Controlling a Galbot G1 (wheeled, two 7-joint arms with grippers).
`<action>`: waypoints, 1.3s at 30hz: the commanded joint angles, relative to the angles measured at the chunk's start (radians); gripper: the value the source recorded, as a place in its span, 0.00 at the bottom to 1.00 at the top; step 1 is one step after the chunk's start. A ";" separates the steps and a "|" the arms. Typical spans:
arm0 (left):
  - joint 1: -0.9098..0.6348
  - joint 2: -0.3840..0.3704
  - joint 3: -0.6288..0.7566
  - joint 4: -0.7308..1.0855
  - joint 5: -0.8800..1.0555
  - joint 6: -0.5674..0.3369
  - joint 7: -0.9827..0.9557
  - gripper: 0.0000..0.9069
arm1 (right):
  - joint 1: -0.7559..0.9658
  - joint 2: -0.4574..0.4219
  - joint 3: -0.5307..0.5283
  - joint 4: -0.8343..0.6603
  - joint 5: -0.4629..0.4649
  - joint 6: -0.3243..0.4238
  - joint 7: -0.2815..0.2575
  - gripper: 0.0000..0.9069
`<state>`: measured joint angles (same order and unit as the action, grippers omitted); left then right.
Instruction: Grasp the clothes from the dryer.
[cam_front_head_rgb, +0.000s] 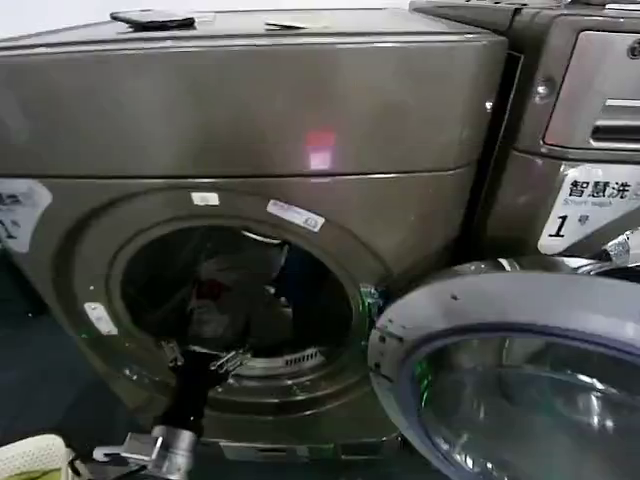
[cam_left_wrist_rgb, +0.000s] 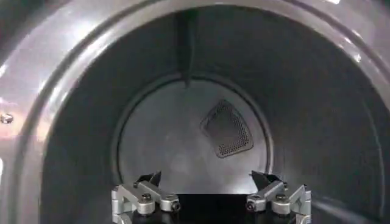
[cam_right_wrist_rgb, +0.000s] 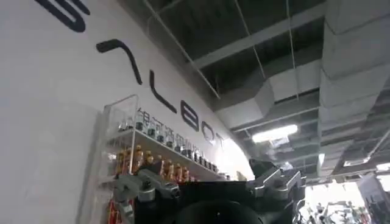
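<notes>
The dryer (cam_front_head_rgb: 250, 110) is a bronze-grey front loader whose round porthole stands open. Its door (cam_front_head_rgb: 520, 370) is swung out at the lower right. Inside the drum lies a dim heap of light-grey clothes (cam_front_head_rgb: 215, 312) with a small red patch, and a dark navy piece (cam_front_head_rgb: 292, 272) sits to its right. My left gripper (cam_front_head_rgb: 200, 357) is at the porthole's lower rim, open, below the heap. In the left wrist view the left gripper (cam_left_wrist_rgb: 205, 181) is spread wide before the drum's back wall (cam_left_wrist_rgb: 170, 146), with nothing between its fingers. My right gripper (cam_right_wrist_rgb: 207, 182) is open and points up at a ceiling.
A second machine (cam_front_head_rgb: 590, 110) with a "1" sticker stands close on the right. A yellow-green cloth (cam_front_head_rgb: 30, 460) lies at the bottom left. A dark flat object (cam_front_head_rgb: 152, 18) rests on the dryer's top. The drum holds a mesh vent (cam_left_wrist_rgb: 226, 129) and a paddle (cam_left_wrist_rgb: 185, 49).
</notes>
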<state>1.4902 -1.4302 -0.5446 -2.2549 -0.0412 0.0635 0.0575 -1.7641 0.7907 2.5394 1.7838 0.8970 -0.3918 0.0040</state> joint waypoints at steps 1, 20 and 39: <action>-0.010 0.000 0.001 0.009 -0.002 -0.001 0.001 1.00 | -0.003 0.002 0.005 0.001 -0.001 -0.002 -0.003 1.00; -0.459 0.008 0.015 0.454 -0.087 -0.016 -0.009 1.00 | -0.042 0.000 0.053 -0.001 -0.047 -0.020 -0.001 1.00; -1.010 -0.022 0.105 1.152 -0.070 -0.091 -0.009 1.00 | -0.088 0.002 0.117 -0.017 -0.021 -0.017 -0.008 1.00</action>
<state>0.7783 -1.4383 -0.4618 -1.4974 -0.1286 0.0004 0.0455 -1.8467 0.7921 2.6463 1.7687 0.8710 -0.4087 -0.0063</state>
